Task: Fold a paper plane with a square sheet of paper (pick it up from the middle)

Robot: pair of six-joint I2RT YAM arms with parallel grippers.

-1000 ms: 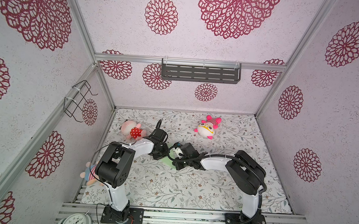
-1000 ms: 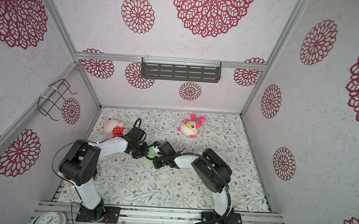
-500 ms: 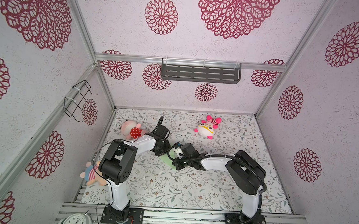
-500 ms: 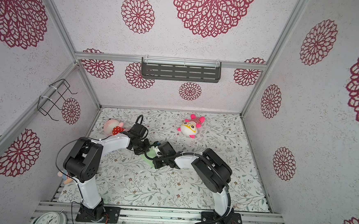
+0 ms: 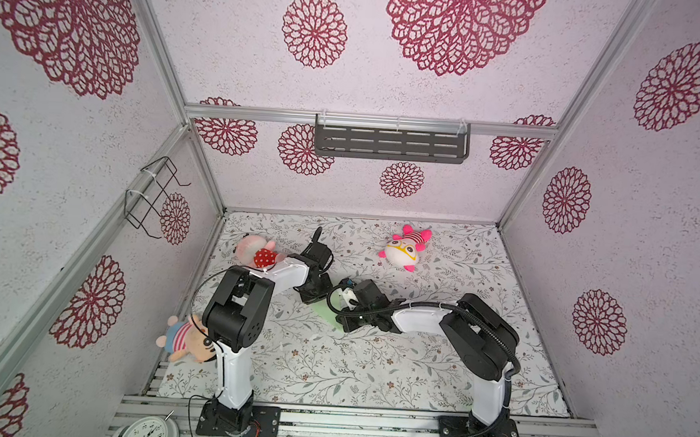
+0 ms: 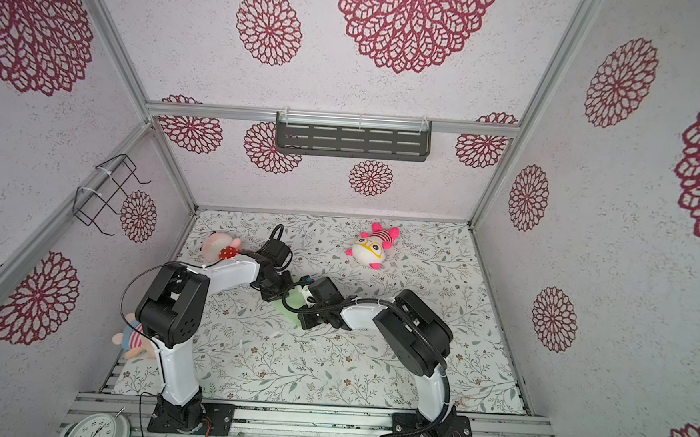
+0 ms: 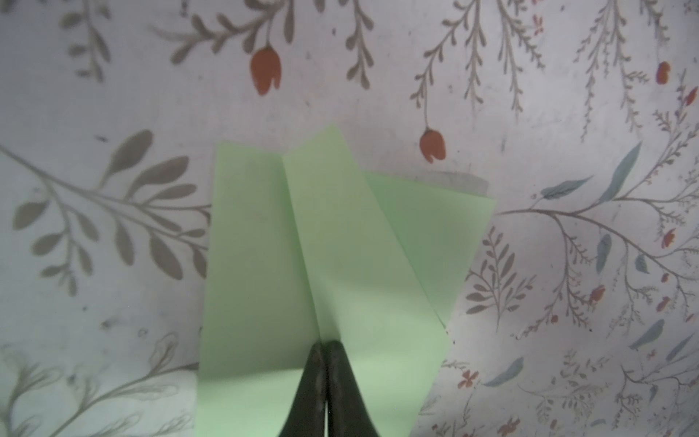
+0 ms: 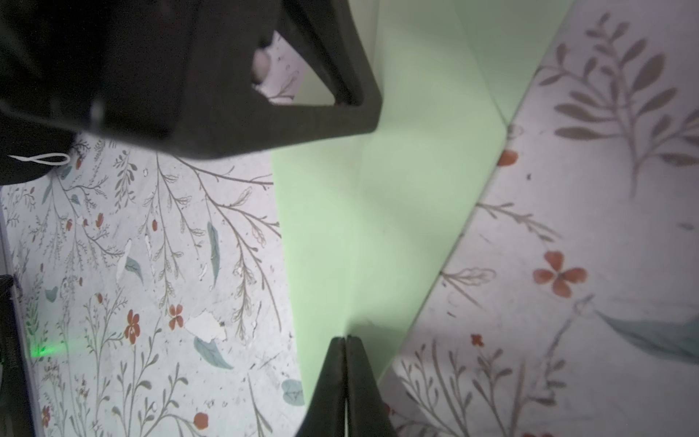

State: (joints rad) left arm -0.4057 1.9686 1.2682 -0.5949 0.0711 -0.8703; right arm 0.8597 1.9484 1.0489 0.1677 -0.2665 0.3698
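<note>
Currently your paper plane [image 7: 321,265] lies flat on the tablecloth [image 7: 113,94], slightly toward 9 o'clock of the table's centre in both top views. The paper is thin, matte and pale mint-green. Two long flaps meet on a sharp centre crease, and a wider layer juts out beneath one flap. The cloth is pale and scuffed, printed with grey sprigs and small red flowers. Your left gripper [image 7: 324,344] has its dark jaws pressed together, with the tips on the centre crease. Your right gripper [image 8: 345,338] is likewise closed, its tips at the narrowing end of the paper. You cannot tell whether either one nips any paper. In a top view, the left gripper sits at the plane's 11 o'clock and the right at its 3 o'clock. A yellow-faced plush [image 5: 402,252] lies well apart at 1 o'clock. A wire basket [image 5: 152,195] and a slotted rack [image 5: 390,143] hang on the walls.
</note>
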